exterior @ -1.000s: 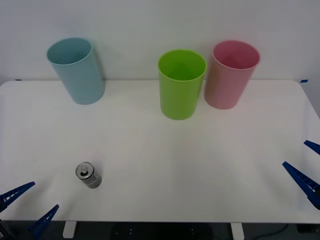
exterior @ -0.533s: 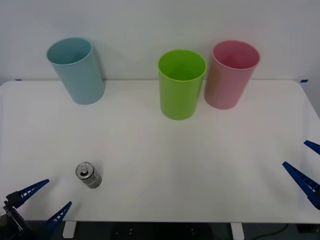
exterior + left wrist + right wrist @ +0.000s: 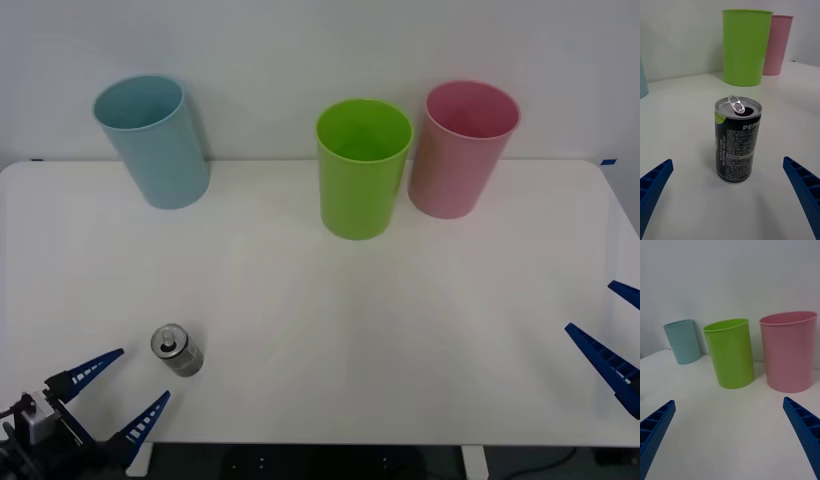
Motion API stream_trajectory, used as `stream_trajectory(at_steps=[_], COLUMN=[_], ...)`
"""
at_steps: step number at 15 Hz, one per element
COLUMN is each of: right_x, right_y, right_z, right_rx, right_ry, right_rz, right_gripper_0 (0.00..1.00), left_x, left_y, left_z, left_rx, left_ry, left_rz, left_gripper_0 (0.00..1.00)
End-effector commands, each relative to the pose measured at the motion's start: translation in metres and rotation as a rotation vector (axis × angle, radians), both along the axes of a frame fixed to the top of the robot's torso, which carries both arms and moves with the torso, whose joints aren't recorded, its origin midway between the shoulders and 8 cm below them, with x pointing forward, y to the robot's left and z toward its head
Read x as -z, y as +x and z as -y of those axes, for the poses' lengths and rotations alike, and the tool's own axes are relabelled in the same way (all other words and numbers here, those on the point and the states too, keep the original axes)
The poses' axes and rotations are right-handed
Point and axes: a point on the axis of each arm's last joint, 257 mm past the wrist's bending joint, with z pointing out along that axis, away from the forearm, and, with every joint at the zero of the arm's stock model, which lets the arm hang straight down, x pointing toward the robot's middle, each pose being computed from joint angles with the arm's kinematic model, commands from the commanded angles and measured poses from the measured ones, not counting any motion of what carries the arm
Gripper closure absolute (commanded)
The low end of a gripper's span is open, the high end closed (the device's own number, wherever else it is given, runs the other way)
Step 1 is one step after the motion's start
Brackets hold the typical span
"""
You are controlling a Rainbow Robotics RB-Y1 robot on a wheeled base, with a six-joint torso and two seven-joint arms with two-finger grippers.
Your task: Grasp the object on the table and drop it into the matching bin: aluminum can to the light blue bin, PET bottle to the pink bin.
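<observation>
The aluminum can (image 3: pixel 177 350) stands upright on the white table (image 3: pixel 330 300) at the near left, silver top with a pull tab and a dark printed side (image 3: pixel 737 144). My left gripper (image 3: pixel 118 393) is open at the table's near-left edge, just short of the can, which sits between and beyond its blue fingers (image 3: pixel 653 187). The light blue bin (image 3: pixel 152 140) stands at the far left. The pink bin (image 3: pixel 462 148) stands at the far right. My right gripper (image 3: pixel 612 335) is open at the right edge, idle.
A lime green bin (image 3: pixel 362 166) stands beside the pink bin at the back centre. The wall rises right behind the bins. Wide bare tabletop lies between the can and the bins.
My left gripper has come forward and to the right along the near edge, closer to the can. The can, the bins and the right gripper have not moved.
</observation>
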Motion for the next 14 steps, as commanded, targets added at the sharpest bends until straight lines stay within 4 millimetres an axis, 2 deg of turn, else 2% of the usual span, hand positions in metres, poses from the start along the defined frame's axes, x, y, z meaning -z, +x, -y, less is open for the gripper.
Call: stream_trajectory(at_steps=[1,14], right_x=[0.000,0.000], right_y=[0.000,0.000], right_z=[0.000,0.000], right_rx=[0.000,0.000], right_ry=[0.000,0.000], right_rz=[0.000,0.000], right_gripper_0=[0.00,0.00], left_x=[0.003,0.009], left_y=[0.007,0.047], left_z=[0.010,0.040], left_rx=[-0.002,0.043], left_ry=[-0.004,-0.044], left_rz=[0.001,-0.005], left_gripper_0=[0.00,0.00])
